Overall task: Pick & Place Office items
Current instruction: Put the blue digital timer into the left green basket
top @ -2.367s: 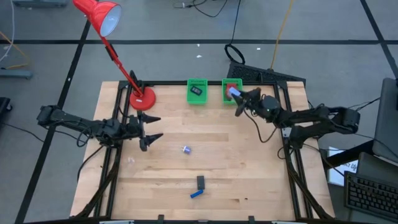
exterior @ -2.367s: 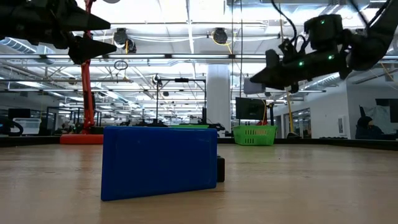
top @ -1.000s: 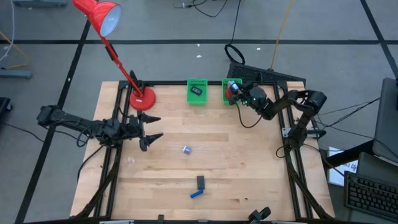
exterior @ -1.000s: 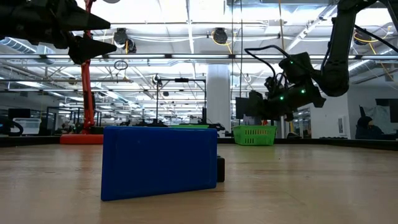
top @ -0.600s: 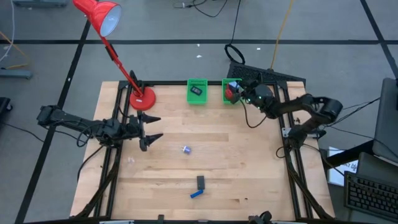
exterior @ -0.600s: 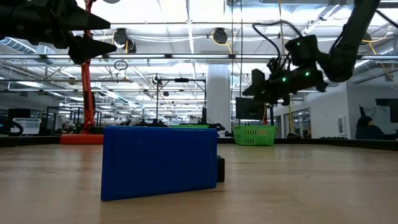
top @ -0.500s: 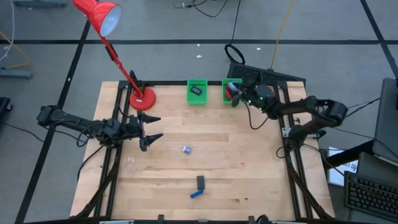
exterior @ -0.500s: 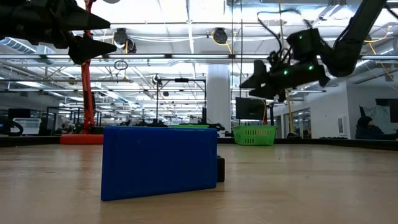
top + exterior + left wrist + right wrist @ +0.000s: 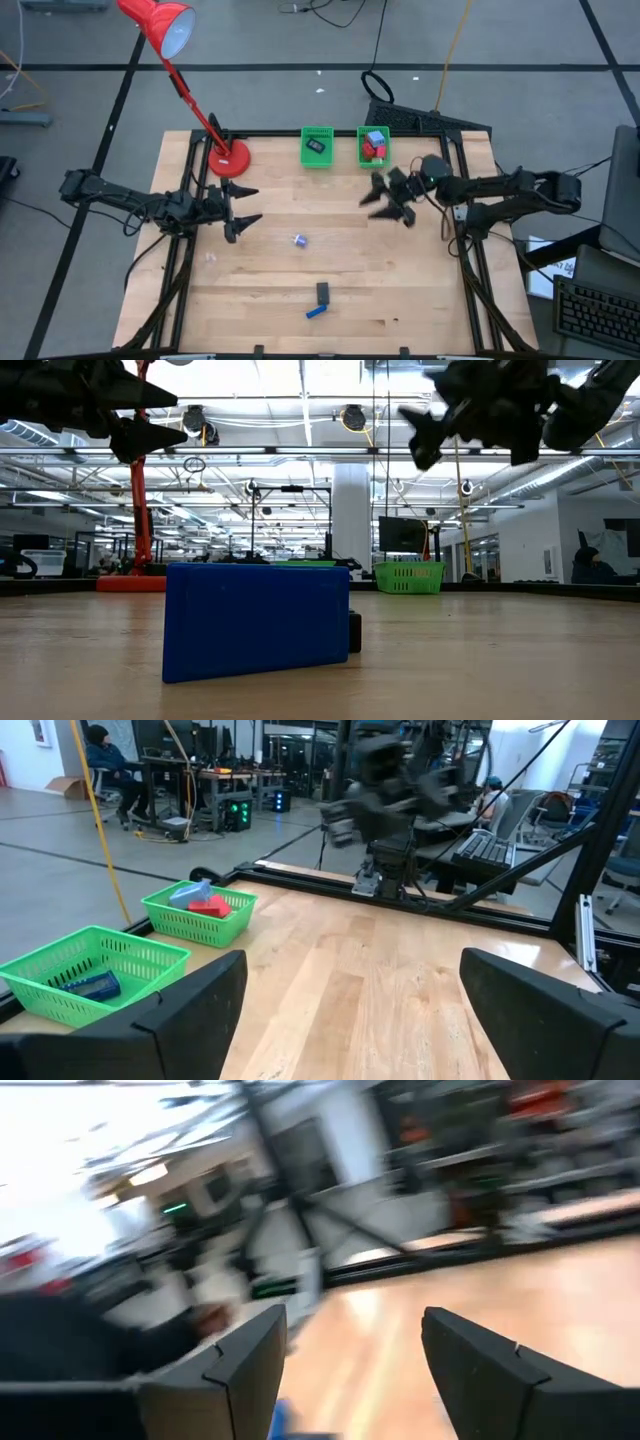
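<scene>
In the high view, my right gripper (image 9: 380,198) hangs open and blurred above the table, just on the near side of the right green basket (image 9: 373,157). That basket holds red blocks (image 9: 372,151) and a pale blue cube (image 9: 376,138). A dark oblong (image 9: 316,145) lies in the left basket (image 9: 317,158). On the table lie a small blue-purple and white thing, a black oblong (image 9: 323,292) and a dark blue oblong (image 9: 315,312). My left gripper (image 9: 240,206) waits open over the table's left part.
A red desk lamp stands with its base (image 9: 228,158) at the far left of the table. A tiny pale bit (image 9: 210,257) lies near the left edge. In the low view the blue oblong (image 9: 255,620) stands close to the camera. People sit in the room beyond.
My right gripper has left the right basket, risen and swung fast toward the table's near edge and middle. The pale blue cube and red blocks stay in that basket. My left arm has kept still.
</scene>
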Action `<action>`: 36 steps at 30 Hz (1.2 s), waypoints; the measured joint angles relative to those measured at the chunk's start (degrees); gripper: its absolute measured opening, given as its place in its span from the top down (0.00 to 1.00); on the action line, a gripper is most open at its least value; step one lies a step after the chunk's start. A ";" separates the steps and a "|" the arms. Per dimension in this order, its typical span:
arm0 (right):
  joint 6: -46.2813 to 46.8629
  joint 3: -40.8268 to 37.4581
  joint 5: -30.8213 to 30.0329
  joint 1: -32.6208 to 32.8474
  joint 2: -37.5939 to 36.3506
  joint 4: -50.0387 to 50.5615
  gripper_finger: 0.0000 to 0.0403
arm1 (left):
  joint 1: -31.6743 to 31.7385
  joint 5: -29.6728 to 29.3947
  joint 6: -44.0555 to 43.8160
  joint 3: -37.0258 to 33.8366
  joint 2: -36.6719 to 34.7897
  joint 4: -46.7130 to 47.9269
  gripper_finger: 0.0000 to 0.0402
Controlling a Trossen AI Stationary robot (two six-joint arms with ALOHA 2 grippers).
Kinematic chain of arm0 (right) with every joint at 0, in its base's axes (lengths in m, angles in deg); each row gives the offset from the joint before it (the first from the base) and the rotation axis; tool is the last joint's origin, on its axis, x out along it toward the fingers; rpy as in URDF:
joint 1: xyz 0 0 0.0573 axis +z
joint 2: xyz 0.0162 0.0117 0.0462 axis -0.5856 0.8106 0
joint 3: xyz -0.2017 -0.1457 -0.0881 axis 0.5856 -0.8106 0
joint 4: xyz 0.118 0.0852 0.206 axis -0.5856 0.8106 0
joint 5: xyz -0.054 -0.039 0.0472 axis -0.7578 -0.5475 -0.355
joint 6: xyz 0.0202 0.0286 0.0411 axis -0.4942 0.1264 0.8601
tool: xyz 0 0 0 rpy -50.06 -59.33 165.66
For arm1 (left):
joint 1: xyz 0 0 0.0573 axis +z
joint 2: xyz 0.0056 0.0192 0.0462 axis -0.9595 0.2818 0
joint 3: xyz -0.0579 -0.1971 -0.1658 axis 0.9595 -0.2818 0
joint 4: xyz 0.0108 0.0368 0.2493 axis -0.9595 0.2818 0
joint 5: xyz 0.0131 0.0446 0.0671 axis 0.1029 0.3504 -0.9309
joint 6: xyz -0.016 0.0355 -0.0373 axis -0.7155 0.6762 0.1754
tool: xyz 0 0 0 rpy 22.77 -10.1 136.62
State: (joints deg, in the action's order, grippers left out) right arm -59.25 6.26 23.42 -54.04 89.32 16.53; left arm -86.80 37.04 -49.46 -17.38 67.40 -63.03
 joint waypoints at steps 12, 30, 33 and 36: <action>-11.82 0.00 0.32 17.73 -0.72 0.79 0.46 | 0.00 -0.02 -0.59 0.02 -0.01 -0.13 0.09; -18.40 -0.02 -13.38 19.83 -4.10 14.40 0.48 | 0.00 1.73 -11.78 0.02 2.69 -4.24 0.09; -22.19 -0.02 -16.85 19.83 -8.31 20.44 0.48 | 0.02 1.20 -15.17 0.02 4.40 -4.24 0.09; -23.55 -0.02 -19.57 19.75 -13.30 25.64 0.48 | 0.02 0.53 -15.95 0.02 6.12 -4.26 0.09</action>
State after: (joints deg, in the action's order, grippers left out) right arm -82.80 6.24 3.85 -34.29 76.02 42.17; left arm -86.78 37.57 -65.41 -17.36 73.51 -67.29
